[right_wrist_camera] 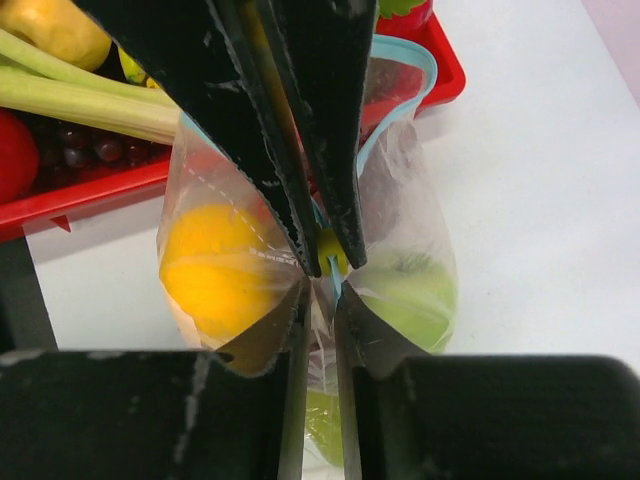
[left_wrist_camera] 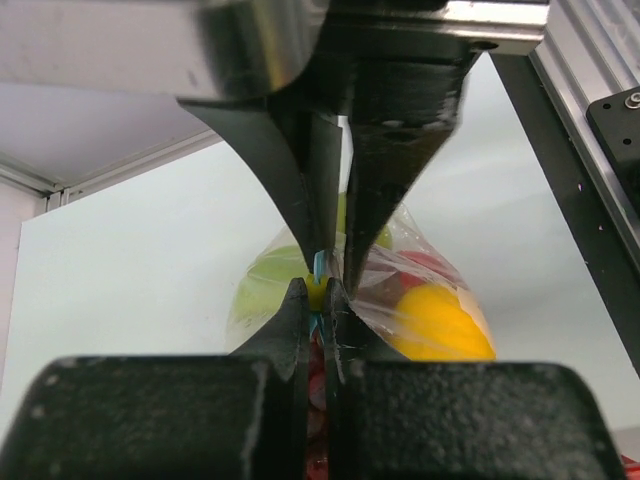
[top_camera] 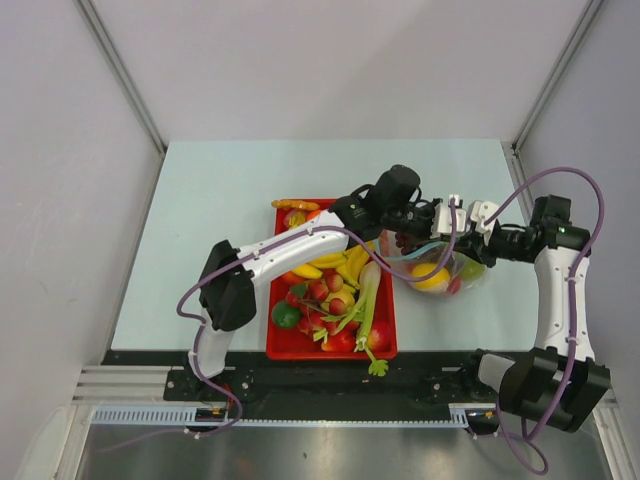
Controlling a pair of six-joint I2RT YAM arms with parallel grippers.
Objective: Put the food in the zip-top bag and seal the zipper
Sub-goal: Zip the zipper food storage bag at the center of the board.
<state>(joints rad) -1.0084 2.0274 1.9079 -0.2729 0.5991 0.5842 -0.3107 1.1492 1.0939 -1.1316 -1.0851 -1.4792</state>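
Note:
The zip-top bag [top_camera: 450, 272] lies right of the red tray, holding food: a yellow lemon [right_wrist_camera: 215, 265], a green pear [right_wrist_camera: 410, 295] and something red. Both grippers meet over its mouth. In the left wrist view my left gripper [left_wrist_camera: 318, 292] is shut on the blue-teal zipper [left_wrist_camera: 319, 265], and the right gripper's fingers [left_wrist_camera: 380, 200] reach down from above. In the right wrist view my right gripper [right_wrist_camera: 320, 290] has its jaws slightly apart. Loose bag film and the zipper [right_wrist_camera: 334, 275] run through that gap. Beyond the grippers, part of the zipper [right_wrist_camera: 405, 60] still arcs open.
The red tray [top_camera: 386, 352] left of the bag holds more food: bananas [top_camera: 335, 262], celery [top_camera: 370, 300], red fruit and a green piece. My left arm [top_camera: 300, 245] crosses above it. An orange item [top_camera: 294, 205] lies at the tray's far end.

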